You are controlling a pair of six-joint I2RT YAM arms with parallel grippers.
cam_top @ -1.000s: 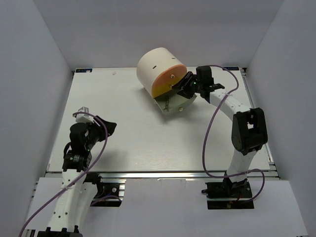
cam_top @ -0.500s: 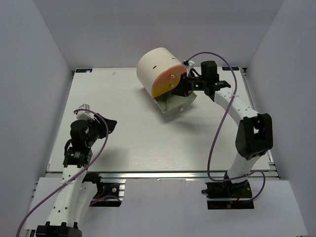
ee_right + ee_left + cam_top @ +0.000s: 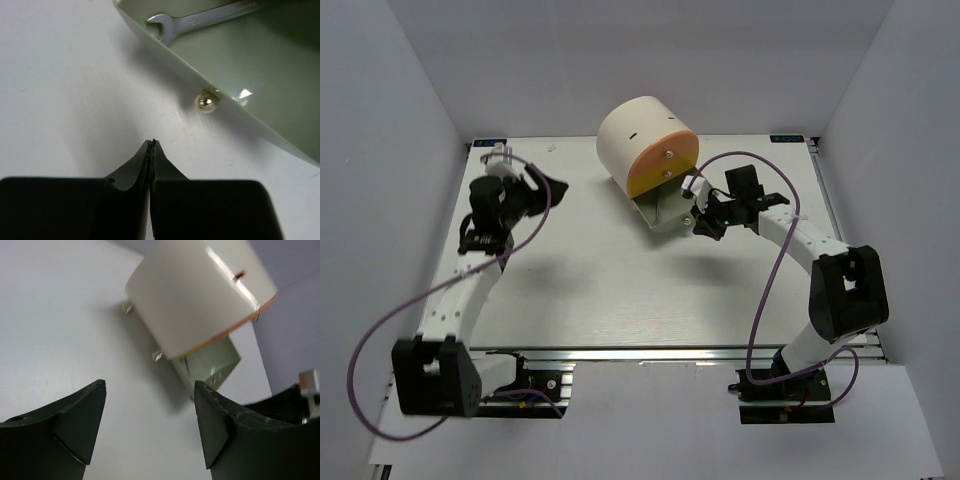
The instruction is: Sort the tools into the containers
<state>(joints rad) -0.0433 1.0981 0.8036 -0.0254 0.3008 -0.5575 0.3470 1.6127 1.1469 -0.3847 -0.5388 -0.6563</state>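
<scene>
The cream cabinet (image 3: 638, 135) lies at the back of the table, its orange drawer (image 3: 665, 163) pushed in. Below that, the grey-green drawer (image 3: 670, 208) stands pulled out. A silver spanner (image 3: 200, 21) lies inside the grey-green drawer (image 3: 250, 70), behind its brass knob (image 3: 206, 101). My right gripper (image 3: 151, 142) is shut on nothing, low over the table, a short way in front of that knob; from above my right gripper (image 3: 705, 222) sits by the drawer's right front corner. My left gripper (image 3: 548, 185) is open and empty at the far left, its fingers (image 3: 85, 425) framing the cabinet (image 3: 200, 295) from a distance.
Purple cables (image 3: 765, 280) loop off both arms. White walls close in the table (image 3: 600, 290) on the left, right and back. The right arm's black wrist (image 3: 292, 400) shows at the edge of the left wrist view.
My left arm swung from the near left up to the far left and its jaws widened. My right gripper drew back from the orange drawer front, moved down by the grey-green drawer and shut.
</scene>
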